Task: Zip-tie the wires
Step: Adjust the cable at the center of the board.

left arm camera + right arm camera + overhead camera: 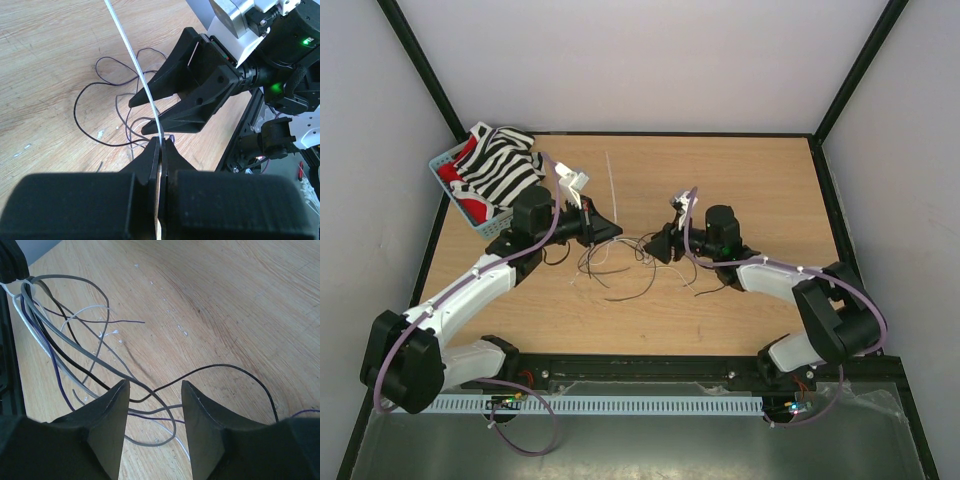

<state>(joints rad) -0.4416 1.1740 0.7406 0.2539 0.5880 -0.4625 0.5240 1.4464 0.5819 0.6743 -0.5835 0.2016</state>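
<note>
Nearby, left gripper [161, 142] pinches white zip tie [132, 55]; right gripper [155, 385] gapes over wires [615, 262]; basket [444, 160] far-left.

Top external: fixed high behind arm bases, looks down and forward over whole wooden surface [740, 190], far off.
Left wrist: just behind left hand [161, 144], very close, faces along fingers [146, 162] toward right hand [137, 117].
Right wrist: behind right hand, close, angled down at surface.
All three share wires [620, 265] at surface centre; top and left wrist share white zip tie [610, 180] and right hand.
</note>
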